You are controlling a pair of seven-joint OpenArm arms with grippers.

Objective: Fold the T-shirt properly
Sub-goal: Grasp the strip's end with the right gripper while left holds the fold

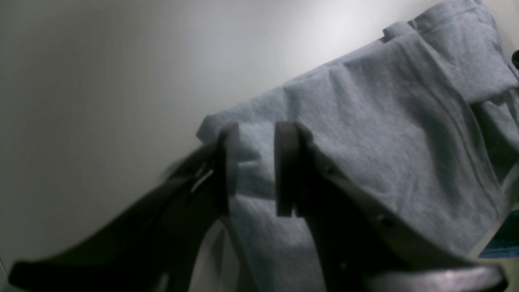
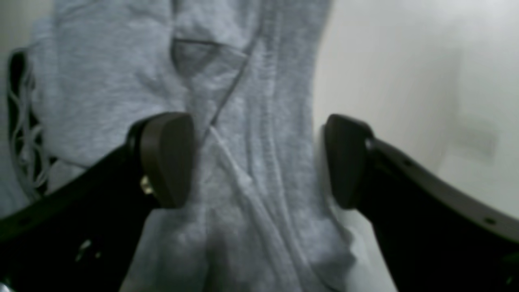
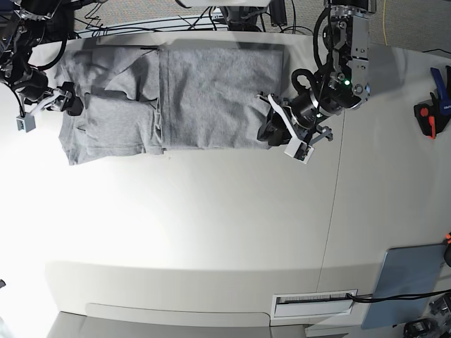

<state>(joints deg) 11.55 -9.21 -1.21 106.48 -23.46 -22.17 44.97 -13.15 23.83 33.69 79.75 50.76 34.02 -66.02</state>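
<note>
The grey T-shirt point(image 3: 211, 98) lies spread across the far part of the white table point(image 3: 211, 225), its left part doubled over. My right gripper point(image 3: 55, 103) is at the shirt's left edge. In the right wrist view this gripper point(image 2: 259, 162) stands wide open, with wrinkled shirt fabric point(image 2: 243, 101) below the gap and nothing between its pads. My left gripper point(image 3: 280, 132) is at the shirt's near right corner. In the left wrist view its fingers point(image 1: 256, 168) stand a narrow gap apart with shirt fabric point(image 1: 365, 121) well below the gap. They do not pinch it.
Red and black clamps point(image 3: 425, 116) and a blue one point(image 3: 440, 81) lie at the table's right edge. A grey-blue pad point(image 3: 412, 271) sits at the near right, beside a labelled slot point(image 3: 313, 301). Cables point(image 3: 113, 24) run along the back.
</note>
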